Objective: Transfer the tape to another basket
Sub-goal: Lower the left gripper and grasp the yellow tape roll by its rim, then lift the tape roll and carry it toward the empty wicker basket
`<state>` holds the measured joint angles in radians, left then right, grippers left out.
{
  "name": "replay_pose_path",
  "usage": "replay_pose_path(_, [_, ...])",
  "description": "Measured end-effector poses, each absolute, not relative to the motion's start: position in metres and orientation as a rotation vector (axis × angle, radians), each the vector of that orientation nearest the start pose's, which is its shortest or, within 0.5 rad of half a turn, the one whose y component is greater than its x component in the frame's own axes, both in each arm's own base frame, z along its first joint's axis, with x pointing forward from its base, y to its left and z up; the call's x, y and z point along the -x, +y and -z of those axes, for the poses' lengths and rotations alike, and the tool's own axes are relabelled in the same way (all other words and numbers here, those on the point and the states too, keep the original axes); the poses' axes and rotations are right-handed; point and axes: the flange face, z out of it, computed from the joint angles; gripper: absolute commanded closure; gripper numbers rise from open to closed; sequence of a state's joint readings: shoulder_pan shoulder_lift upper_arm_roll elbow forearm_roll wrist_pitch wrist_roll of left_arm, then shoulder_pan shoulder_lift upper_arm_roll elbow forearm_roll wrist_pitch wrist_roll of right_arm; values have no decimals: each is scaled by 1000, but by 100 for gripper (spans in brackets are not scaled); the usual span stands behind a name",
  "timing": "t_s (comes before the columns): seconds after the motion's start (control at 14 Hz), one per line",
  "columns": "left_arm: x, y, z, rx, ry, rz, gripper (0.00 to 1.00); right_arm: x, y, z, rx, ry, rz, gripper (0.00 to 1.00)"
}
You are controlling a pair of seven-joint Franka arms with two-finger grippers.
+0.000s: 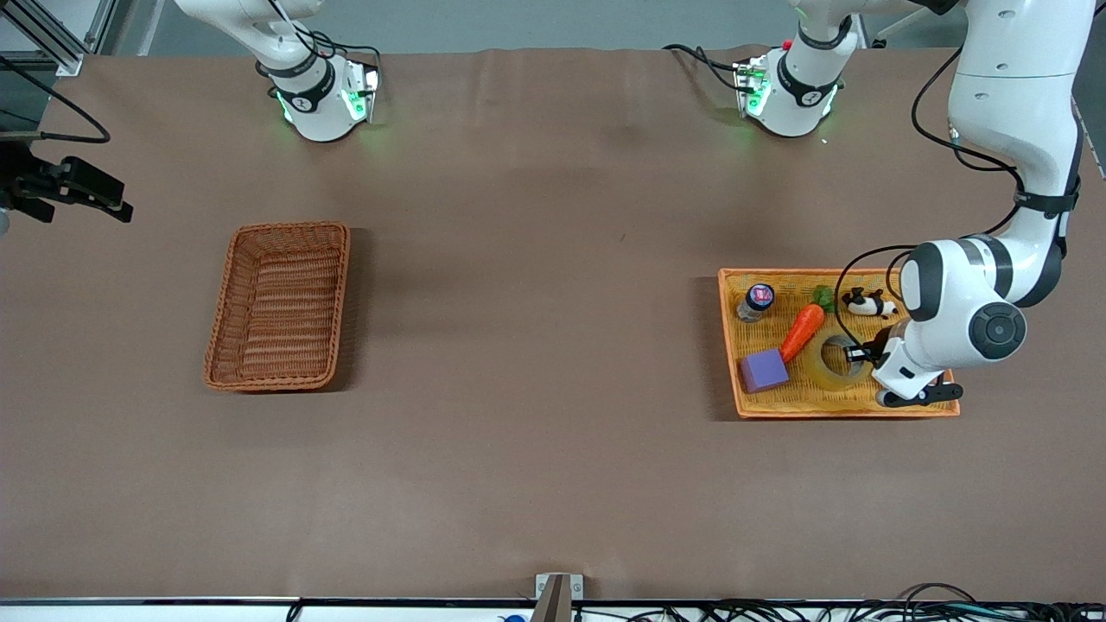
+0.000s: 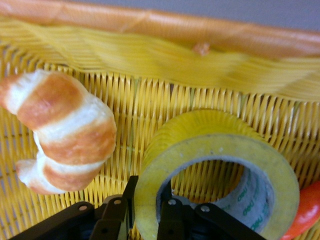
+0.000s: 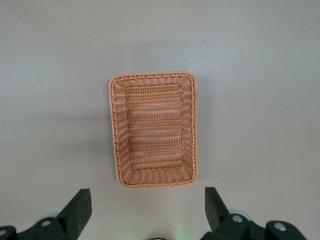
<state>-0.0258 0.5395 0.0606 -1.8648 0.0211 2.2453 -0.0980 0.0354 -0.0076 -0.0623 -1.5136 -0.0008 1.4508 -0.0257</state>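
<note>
The tape (image 1: 821, 367) lies in the yellow-orange tray (image 1: 847, 411) at the left arm's end of the table. My left gripper (image 1: 855, 352) is down in the tray and shut on the tape's wall. In the left wrist view the gripper (image 2: 148, 192) has one finger inside the hole and one outside the tape (image 2: 215, 145). The reddish-brown basket (image 1: 289, 226) sits empty toward the right arm's end. My right gripper (image 3: 145, 210) waits open and empty high over the table, looking down on the basket (image 3: 152, 76).
The tray also holds a carrot (image 1: 802, 333), a purple block (image 1: 764, 370), a small bottle (image 1: 757, 302) and a panda toy (image 1: 868, 302). A croissant (image 2: 65, 130) lies beside the tape, near the tray's wall (image 2: 150, 25).
</note>
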Motion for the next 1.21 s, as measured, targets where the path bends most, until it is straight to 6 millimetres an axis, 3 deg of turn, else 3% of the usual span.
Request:
replay_pose_path(0.14, [-630,19,-231,3081,-171,-190,100,-540,-16,-645,3139,-10,-87,0])
replay_pose_path(0.29, [-635,15,-263,3091,-162,-135,100,-540,-16,-645,3139,-11,-87,0])
replay_pose_path(0.43, [-633,-14,-302,3115,-105,-116,95,-540,-16,-645,3139,-12,-87,0])
replay_pose_path(0.57, [-625,-74,-336,3147,-30,-98,94,-540,-16,-645,3139,-13,-87,0])
replay_pose_path(0.79, [-603,-197,-366,3209,102,-62,94,-540,-16,-645,3139,-13,-87,0])
replay_pose_path(1.0, [-569,-309,-382,3271,157,-109,94,-540,-16,-644,3139,-12,-89,0])
replay_pose_path(1.21, [-537,-407,-380,3267,147,-123,94,-542,-16,-641,3139,-11,-99,0])
